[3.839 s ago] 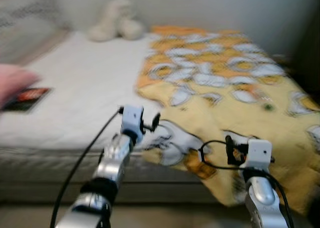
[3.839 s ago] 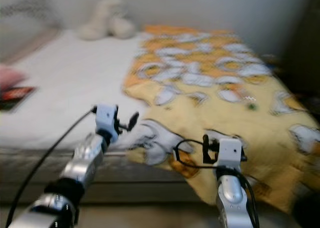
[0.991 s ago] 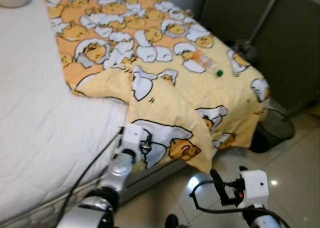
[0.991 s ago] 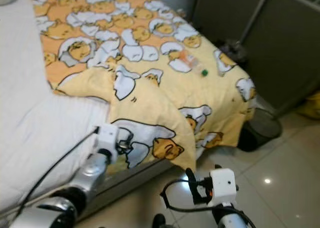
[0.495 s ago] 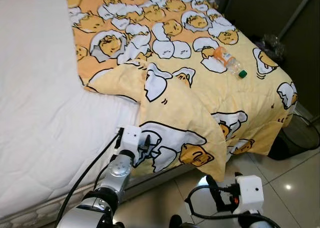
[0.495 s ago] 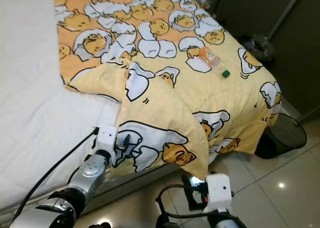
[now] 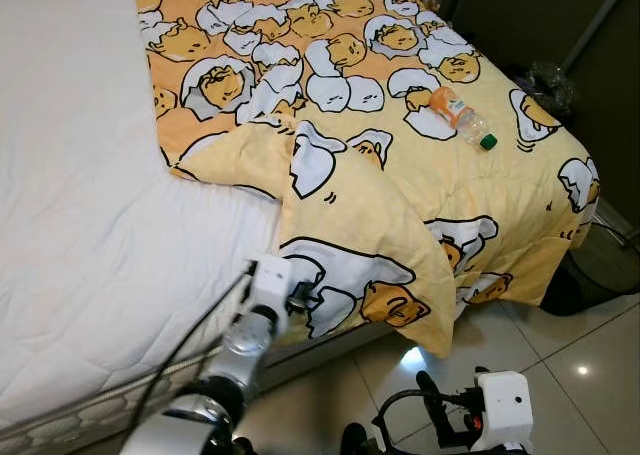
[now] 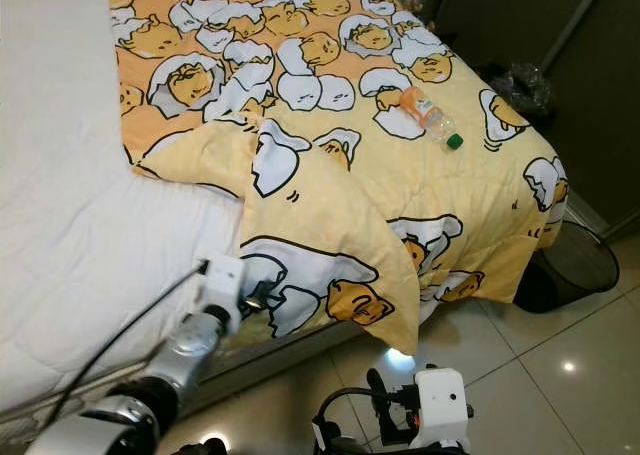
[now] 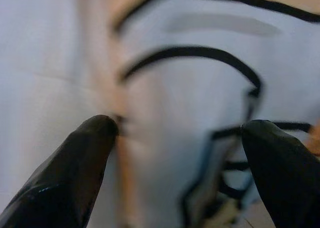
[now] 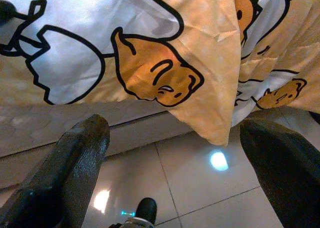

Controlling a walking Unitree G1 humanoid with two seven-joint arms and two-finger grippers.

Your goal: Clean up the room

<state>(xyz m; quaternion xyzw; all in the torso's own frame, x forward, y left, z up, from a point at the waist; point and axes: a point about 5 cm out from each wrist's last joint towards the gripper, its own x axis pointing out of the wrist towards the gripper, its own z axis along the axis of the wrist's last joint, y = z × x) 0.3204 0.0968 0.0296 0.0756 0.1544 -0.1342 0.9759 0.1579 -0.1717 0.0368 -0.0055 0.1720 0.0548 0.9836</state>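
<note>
1. Left eye view: a bed (image 7: 80, 235) with a white sheet, a yellow blanket (image 7: 380, 175) over its right half, and a tiled floor (image 7: 590, 355) at the right.
2. A bottle (image 7: 462, 116) lies on the blanket, far right; a black bin (image 8: 570, 267) stands by the bed's corner.
3. The left gripper (image 9: 175, 138), fingers spread, is at the blanket's near edge.
4. The right gripper (image 10: 170, 163), spread, hangs low over the floor.

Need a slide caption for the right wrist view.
Open right pincer below the yellow blanket's hanging corner, over tiled floor.
</note>
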